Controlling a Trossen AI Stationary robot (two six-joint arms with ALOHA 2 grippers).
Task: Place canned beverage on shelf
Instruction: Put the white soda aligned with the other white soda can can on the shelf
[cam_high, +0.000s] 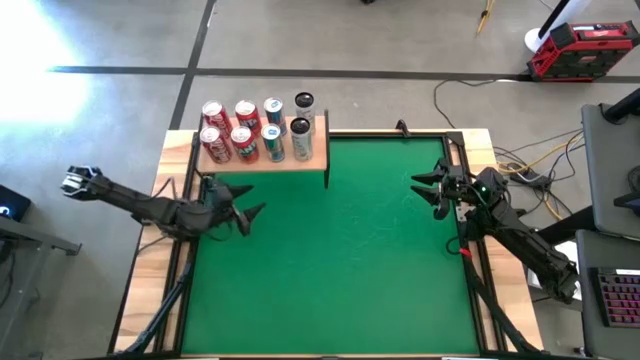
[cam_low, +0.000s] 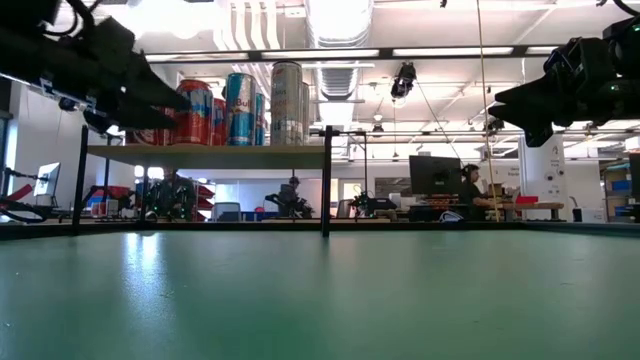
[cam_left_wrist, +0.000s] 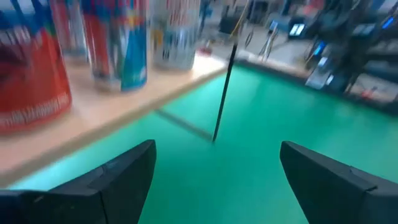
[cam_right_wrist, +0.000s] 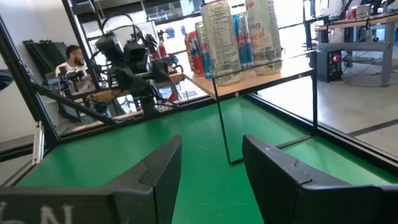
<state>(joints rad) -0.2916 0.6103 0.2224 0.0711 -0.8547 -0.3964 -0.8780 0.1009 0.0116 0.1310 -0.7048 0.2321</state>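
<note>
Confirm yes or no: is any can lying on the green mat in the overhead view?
No. All the cans stand upright on the shelf at the table's far edge, and none lies on the green mat.

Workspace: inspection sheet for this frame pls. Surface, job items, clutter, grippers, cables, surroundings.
Surface: green mat on a wood-edged table, bare.
Job's things: shelf at the far left corner; eight cans upright on it in two rows of four, filling it.
Clutter: nothing seen on the mat.
Grippers: left gripper just in front of the shelf, fingers open, empty; right gripper at the right edge, partly open, empty.
Cables: loose cables on the floor beyond the table's right side.
Surroundings: red toolbox on the floor; person at a desk behind.
</note>
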